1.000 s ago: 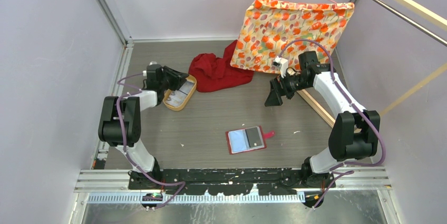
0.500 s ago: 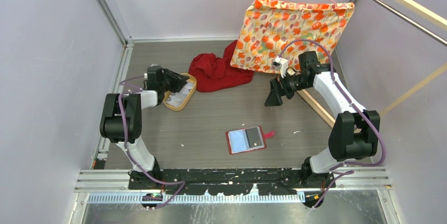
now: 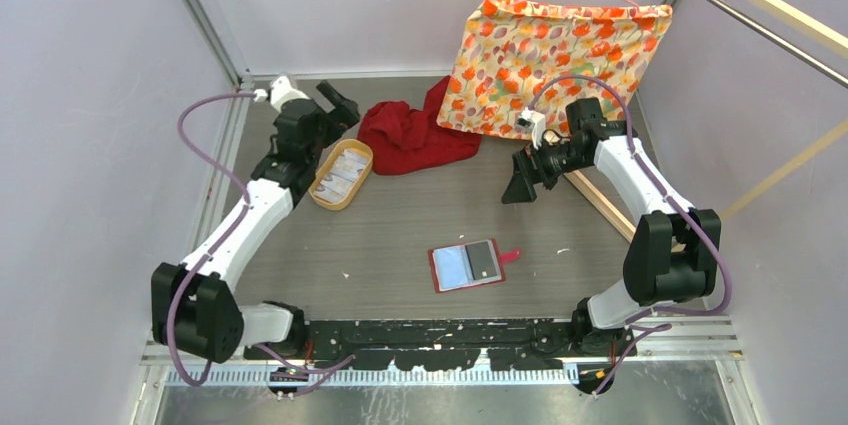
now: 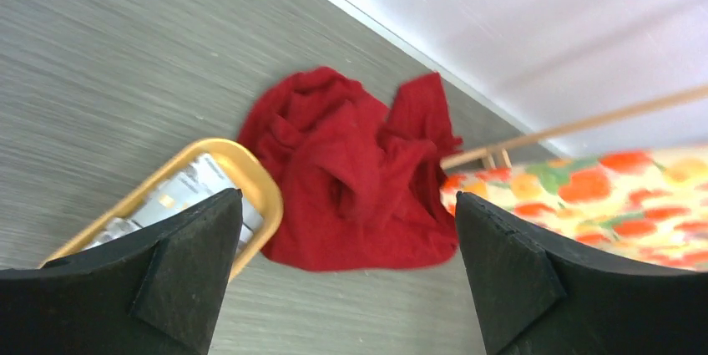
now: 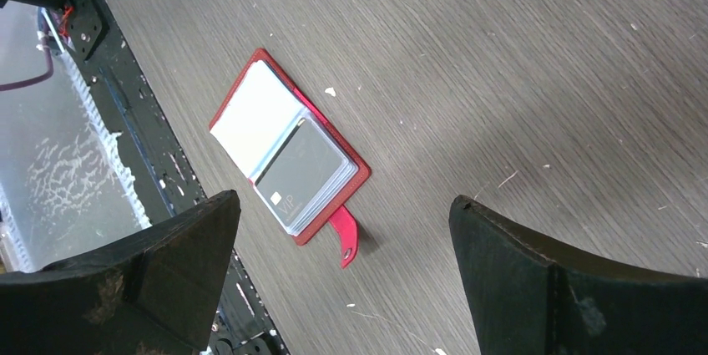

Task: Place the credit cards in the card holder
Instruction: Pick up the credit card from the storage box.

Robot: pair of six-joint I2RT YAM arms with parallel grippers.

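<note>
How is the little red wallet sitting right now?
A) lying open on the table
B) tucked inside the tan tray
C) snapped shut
A: the card holder lies spread open and flat on the table, its pockets facing up and its snap tab sticking out loose to one side.
</note>
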